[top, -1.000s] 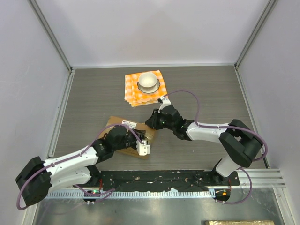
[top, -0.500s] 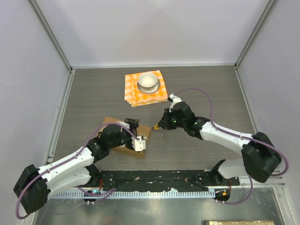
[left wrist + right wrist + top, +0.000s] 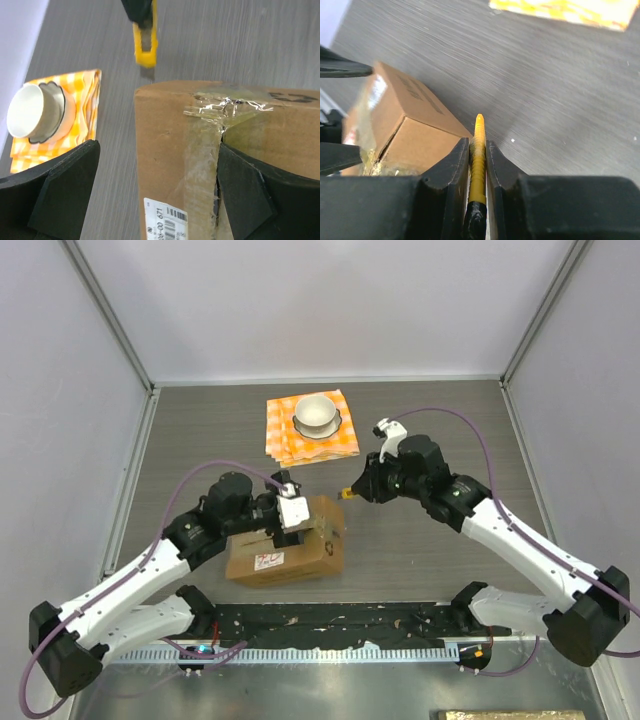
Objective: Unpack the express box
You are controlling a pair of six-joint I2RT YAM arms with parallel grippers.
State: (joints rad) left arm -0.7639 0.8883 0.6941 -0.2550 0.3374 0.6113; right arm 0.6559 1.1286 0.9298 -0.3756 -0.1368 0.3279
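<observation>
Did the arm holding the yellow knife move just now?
Yes. The right gripper, shut on the yellow cutter, shifted rightward: from below the checked cloth's right corner to past that edge.

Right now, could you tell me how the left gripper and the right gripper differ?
The left gripper is open, its fingers wide apart; the right gripper is shut on a yellow knife. The left gripper holds nothing and hangs over the taped end of the box; the right gripper hovers beside the box, over the table. Both have black fingers and are close to the box.
</observation>
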